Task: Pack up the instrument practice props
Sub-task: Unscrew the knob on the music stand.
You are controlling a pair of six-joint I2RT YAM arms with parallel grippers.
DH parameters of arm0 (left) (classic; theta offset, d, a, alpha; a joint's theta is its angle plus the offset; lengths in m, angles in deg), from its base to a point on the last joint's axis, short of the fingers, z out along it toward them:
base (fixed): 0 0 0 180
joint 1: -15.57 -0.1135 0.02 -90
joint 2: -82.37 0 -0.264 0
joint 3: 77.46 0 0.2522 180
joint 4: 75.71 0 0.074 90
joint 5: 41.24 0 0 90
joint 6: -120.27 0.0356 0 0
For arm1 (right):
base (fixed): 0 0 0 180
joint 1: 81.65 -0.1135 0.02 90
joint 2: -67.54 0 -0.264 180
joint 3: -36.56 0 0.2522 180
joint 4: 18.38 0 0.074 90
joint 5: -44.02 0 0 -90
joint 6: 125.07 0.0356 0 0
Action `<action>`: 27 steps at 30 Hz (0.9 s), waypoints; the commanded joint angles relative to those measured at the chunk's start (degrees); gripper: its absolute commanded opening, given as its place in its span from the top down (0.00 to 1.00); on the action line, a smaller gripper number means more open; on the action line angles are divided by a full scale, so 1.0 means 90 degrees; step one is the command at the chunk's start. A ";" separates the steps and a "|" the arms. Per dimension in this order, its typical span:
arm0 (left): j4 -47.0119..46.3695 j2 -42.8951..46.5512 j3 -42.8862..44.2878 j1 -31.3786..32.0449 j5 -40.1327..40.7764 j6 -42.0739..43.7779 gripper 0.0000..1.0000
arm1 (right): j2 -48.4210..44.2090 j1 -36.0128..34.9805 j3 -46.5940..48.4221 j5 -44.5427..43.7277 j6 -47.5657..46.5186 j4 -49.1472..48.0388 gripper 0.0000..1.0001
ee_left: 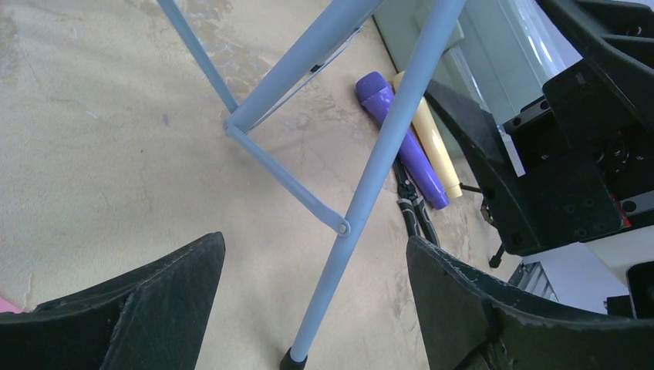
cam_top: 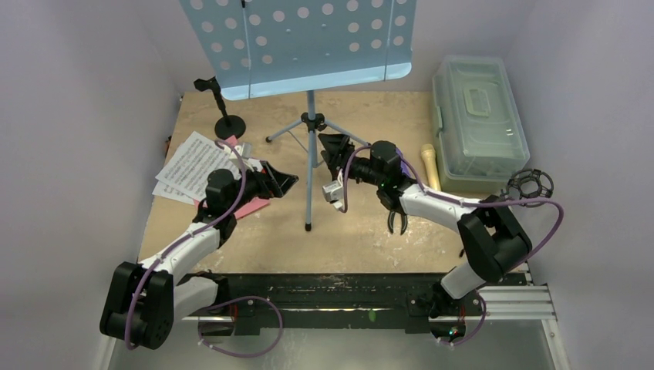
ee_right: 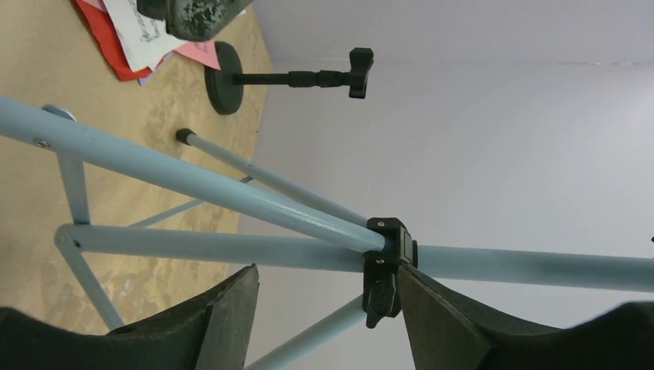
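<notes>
We're over the tabletop (cam_top: 362,247), and the light-blue music stand (cam_top: 308,46) is upright in the middle, perforated desk on top and tripod legs (cam_top: 308,131) spread below. The right gripper (ee_right: 325,270) is up at the stand's pole with its jaws apart. The black collar (ee_right: 389,247) and its knob sit in the gap, close to one finger, and we can't tell if they touch. The left gripper (ee_left: 315,243) hangs low on the other side, jaws wide. The near leg runs between them with clear space on either side.

Past that leg, the purple microphone (ee_left: 401,139) and the cream microphone (ee_left: 432,146) lie side by side, with a small gap between them, just beside the translucent plastic box (cam_top: 478,116), whose lid is shut. A black mic tripod (ee_left: 416,216) lies near their tail ends. Far left, the round-base pole (cam_top: 224,108) stands upright. The sheet-music pages (cam_top: 193,166), white over red, lie fanned just beside its base, partly under the left arm.
</notes>
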 commanded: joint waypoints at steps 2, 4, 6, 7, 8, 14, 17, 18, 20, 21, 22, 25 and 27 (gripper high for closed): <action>-0.1199 0.0037 -0.0109 0.0046 -0.0480 -0.0131 0.14 | -0.0811 -0.0052 0.0123 -0.0213 0.1727 0.0856 0.26; -0.1667 0.0045 -0.0238 0.0077 -0.0639 -0.0210 0.16 | -0.1075 -0.0054 0.0322 -0.0371 0.2560 0.1559 0.24; -0.1928 0.0071 -0.0297 0.0143 -0.0679 -0.0241 0.16 | -0.1326 -0.0047 0.0597 -0.0498 0.3133 0.2607 0.21; -0.1974 0.0094 -0.0308 0.0194 -0.0661 -0.0232 0.16 | -0.1428 -0.0049 0.0776 -0.0504 0.3368 0.3185 0.17; -0.1975 0.0120 -0.0296 0.0243 -0.0628 -0.0195 0.16 | -0.1526 -0.0052 0.0912 -0.0497 0.3521 0.3816 0.14; -0.1712 0.0294 -0.0264 0.0491 -0.0298 0.0029 0.16 | -0.2235 -0.0030 0.0732 0.0340 0.5951 0.4761 0.02; -0.1510 0.0391 -0.0261 0.0511 -0.0178 0.0086 0.16 | -0.2432 0.0011 0.0256 0.0473 0.8101 0.3582 0.01; -0.1421 0.0434 -0.0258 0.0515 -0.0127 0.0122 0.16 | -0.2451 0.0043 0.0093 0.0475 0.8821 0.2946 0.01; -0.1256 0.0509 -0.0243 0.0515 -0.0038 0.0212 0.16 | -0.2423 0.0137 -0.0211 0.0407 1.0213 0.1958 0.01; -0.1204 0.0533 -0.0231 0.0515 -0.0013 0.0245 0.16 | -0.2369 0.0168 -0.0338 0.0285 1.0820 0.1466 0.01; -0.1151 0.0537 -0.0222 0.0515 0.0009 0.0268 0.16 | -0.2301 0.0193 -0.0444 0.0125 1.1382 0.1063 0.01; -0.1089 0.0505 -0.0202 0.0512 0.0022 0.0304 0.16 | -0.2002 0.0209 -0.0356 -0.0679 1.2576 0.0723 0.01; -0.1048 0.0480 -0.0187 0.0515 0.0019 0.0315 0.16 | -0.1781 0.0208 -0.0110 -0.1273 1.3103 0.0918 0.01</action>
